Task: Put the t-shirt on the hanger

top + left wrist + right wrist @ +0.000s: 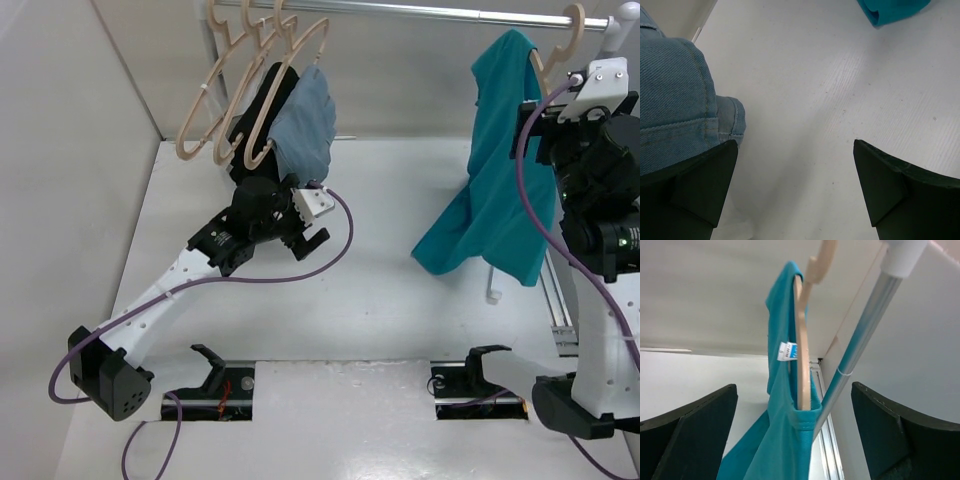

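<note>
- The teal blue-green short-sleeved cloth t-shirt (495,180) hangs at the far right of the scene on the light beige-tan plastic hanger (801,340), whose hook sits over the silver metal rail (450,14).
- The right end effector (794,390) is released. Its fingers stand wide apart to either side of the shirt's collar and touch neither cloth nor hanger.
- From this end effector the t-shirt lies straight ahead and slightly up, with the small white neck label (788,351) facing it; this is much the nearer arm.
- The left end effector (305,235) is also released and sits well apart to the left, just beside the grey-blue denim garment (675,100).
- The t-shirt's long axis runs top to bottom: collar at the rail, body falling left of the hanger, and the bottom edge resting on the white table (380,300).
- The hanger is seen nearly edge-on, with one shoulder passing down into the neck opening; whether the other shoulder is inside I cannot tell.
- I judge any next move to be a pull-back, or a tidy of the left-hanging cloth.
</note>
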You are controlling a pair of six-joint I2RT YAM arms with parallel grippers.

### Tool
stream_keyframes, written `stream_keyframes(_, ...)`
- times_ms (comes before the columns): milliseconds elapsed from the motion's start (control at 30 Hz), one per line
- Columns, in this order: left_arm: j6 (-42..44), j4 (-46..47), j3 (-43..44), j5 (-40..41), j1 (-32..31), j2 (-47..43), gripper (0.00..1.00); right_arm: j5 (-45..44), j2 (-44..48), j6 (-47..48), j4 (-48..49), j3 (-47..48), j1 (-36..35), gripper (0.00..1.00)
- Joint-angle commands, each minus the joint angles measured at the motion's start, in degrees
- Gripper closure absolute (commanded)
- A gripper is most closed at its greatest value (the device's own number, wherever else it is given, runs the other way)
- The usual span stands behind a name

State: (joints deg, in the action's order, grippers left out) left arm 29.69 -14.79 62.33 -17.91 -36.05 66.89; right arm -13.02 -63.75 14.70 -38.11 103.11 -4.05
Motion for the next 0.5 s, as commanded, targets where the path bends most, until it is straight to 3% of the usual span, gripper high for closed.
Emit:
stream_keyframes(0, -1.3, 1.5, 0.6, -1.5, -0.3, -0.8, 0.0, -5.3, 1.7, 3.9, -2.5, 3.9, -4.6, 0.0)
stream_keyframes(67, -1.8, 1.0, 0.6, -1.0, -0.3, -0.8, 0.0, -8.7, 3.3, 5.4, -1.4, 3.9, -8.1, 0.0)
stream_keyframes(133, -2.4, 0.5, 0.6, -0.5, -0.3, -0.8, 0.0, -6.6, 5.5, 6.0, -0.1, 3.9, -9.6, 0.0)
stream_keyframes(267, -5.1, -0.2, -2.0, 3.4, 0.2, -1.9, 0.0, 11.3, 6.7, 6.6, 1.2, -1.9, -12.5, 0.0)
stream_keyframes(400, -10.6, 3.6, -9.2, 8.3, 2.0, -4.7, 0.0, 15.2, 2.7, 5.1, 1.1, -16.2, -21.5, 0.0)
stream_keyframes(467, -12.6, 5.4, -13.9, 10.6, 3.5, -6.2, 0.0, 14.3, 2.1, 2.2, 3.9, -27.2, -29.5, 0.0)
